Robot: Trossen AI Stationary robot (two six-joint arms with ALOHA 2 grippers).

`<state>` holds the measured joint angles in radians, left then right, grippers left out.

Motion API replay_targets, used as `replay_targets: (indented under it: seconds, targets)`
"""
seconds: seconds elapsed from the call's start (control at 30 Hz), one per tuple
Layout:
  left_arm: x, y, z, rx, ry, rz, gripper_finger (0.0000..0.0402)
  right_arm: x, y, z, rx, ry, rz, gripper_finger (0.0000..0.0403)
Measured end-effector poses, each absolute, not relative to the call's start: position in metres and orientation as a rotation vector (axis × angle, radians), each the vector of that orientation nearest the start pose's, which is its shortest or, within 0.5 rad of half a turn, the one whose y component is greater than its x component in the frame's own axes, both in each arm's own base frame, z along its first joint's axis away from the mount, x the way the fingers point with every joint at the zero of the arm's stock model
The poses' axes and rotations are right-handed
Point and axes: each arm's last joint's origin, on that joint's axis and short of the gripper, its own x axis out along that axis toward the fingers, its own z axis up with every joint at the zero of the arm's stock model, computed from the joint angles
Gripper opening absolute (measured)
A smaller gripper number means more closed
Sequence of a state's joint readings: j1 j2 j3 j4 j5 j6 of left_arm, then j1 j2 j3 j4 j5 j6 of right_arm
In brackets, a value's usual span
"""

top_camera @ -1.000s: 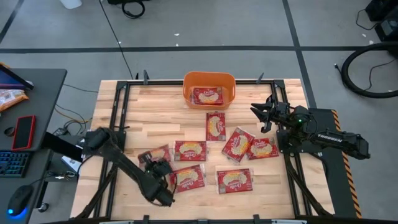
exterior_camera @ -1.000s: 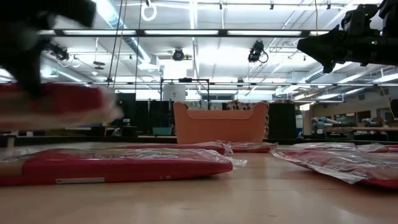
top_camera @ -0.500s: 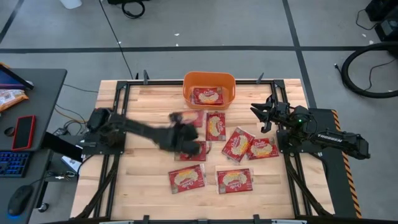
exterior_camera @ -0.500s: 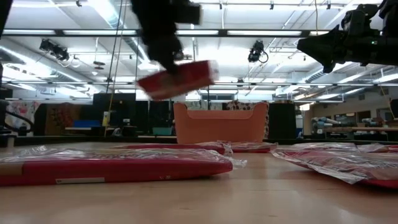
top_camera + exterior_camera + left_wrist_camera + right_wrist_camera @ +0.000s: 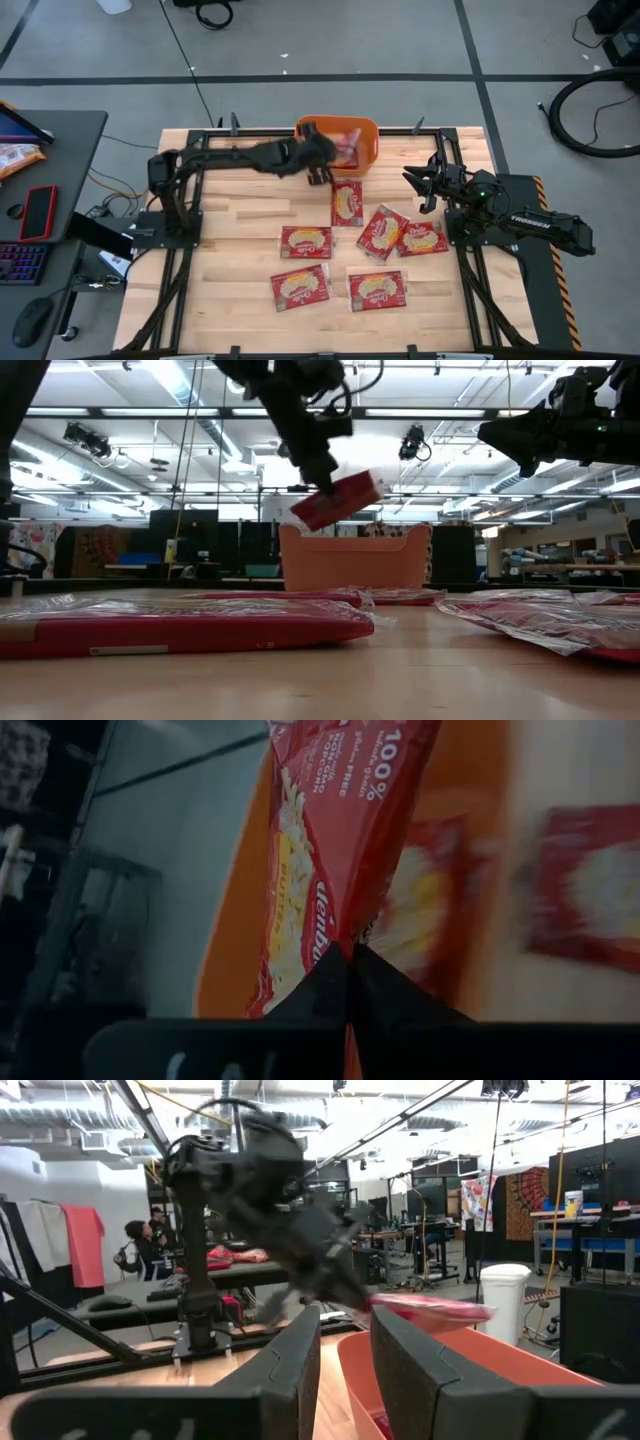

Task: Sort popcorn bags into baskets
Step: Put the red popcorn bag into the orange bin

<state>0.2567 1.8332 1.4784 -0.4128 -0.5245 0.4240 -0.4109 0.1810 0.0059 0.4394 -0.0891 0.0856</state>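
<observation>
Left gripper [image 5: 322, 488] clamped on popcorn bag [image 5: 340, 499] above orange basket [image 5: 355, 559] at tabletop's far edge, right gripper [image 5: 421, 186] open near right edge

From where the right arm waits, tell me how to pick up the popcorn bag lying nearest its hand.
Take the bag nearest the right hand, the tilted one at the right end of the cluster. It lies flat and overlaps its neighbour on the inner side, so come straight down from above and pinch the free outer edge facing the right arm, where bare table leaves room for a finger.
</observation>
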Motion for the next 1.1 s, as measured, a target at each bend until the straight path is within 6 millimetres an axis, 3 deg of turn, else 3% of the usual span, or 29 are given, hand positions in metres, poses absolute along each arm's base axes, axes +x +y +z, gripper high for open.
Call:
replay_targets:
  seconds: [0.23,0.37,0.5,0.73,0.9,1.1]
  targets:
    - [0.38,0.152,0.251,0.442,0.863,0.466,0.0009,0.098,-0.04,0.193,0.019,-0.27,-0.309,0.0096]
    - [0.383,0.158,0.241,0.474,0.888,0.436,0.002,0.098,-0.04,0.193,0.019,-0.27,-0.309,0.0096]
    - [0.394,0.156,0.234,0.48,0.832,0.417,0.0068,0.098,-0.04,0.193,0.018,-0.272,-0.308,0.0096]
    - [0.406,0.119,0.236,0.475,0.777,0.283,0.0145,0.097,-0.04,0.193,0.016,-0.277,-0.305,0.0096]
    - [0.41,0.073,0.23,0.333,0.796,0.027,0.0148,0.098,-0.039,0.193,0.016,-0.276,-0.303,0.0096]
    - [0.404,0.02,0.201,0.296,1.027,-0.107,0.0147,0.097,-0.039,0.193,0.016,-0.278,-0.303,0.0096]
